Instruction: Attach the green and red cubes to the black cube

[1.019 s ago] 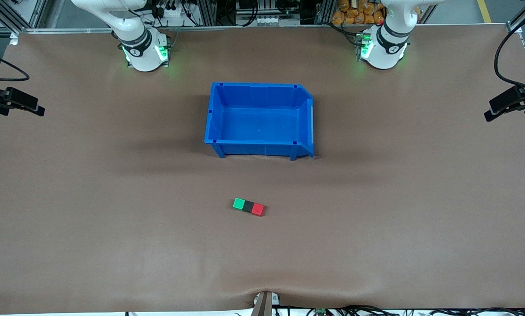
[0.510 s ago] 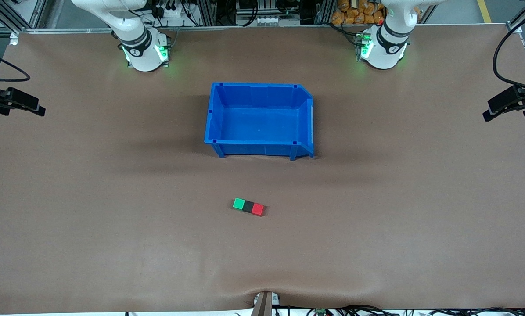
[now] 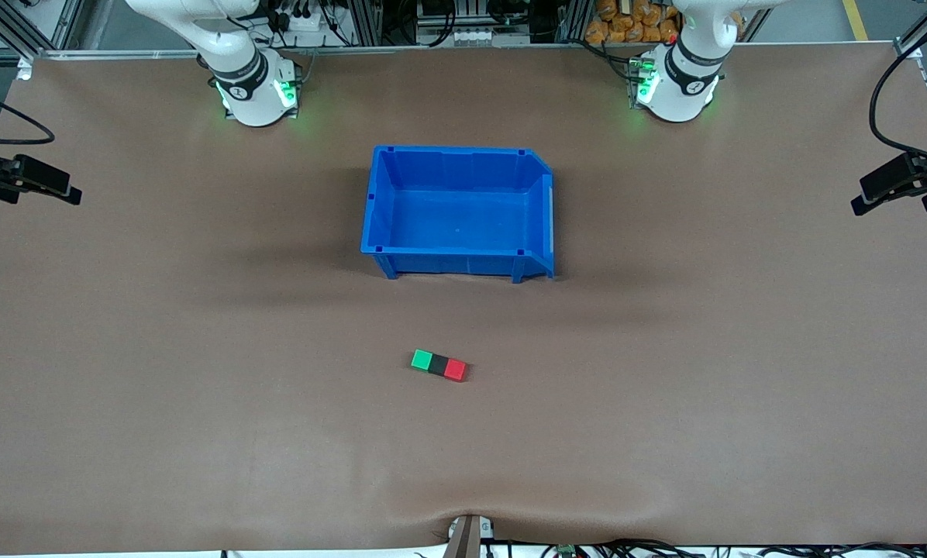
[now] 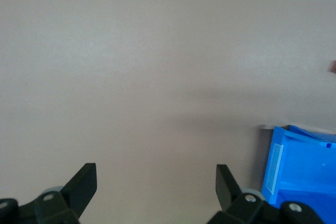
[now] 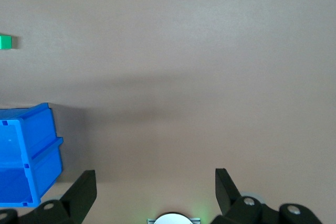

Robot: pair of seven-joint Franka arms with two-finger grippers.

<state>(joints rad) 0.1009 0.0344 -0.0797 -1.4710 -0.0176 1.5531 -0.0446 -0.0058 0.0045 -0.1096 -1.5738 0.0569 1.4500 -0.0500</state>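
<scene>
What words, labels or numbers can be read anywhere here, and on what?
None can be read.
Blue bin: a pale label strip on one wall, blank or too small to read.
Arm bases: small round marks on the dark rings, too small to read.
Cubes: plain, no markings.

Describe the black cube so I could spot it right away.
Find the big blue bin in the middle of the brown table. Nearer the front camera than it lies a short row of three small cubes. The black cube is the middle one, touching the green cube and the red cube.
</scene>
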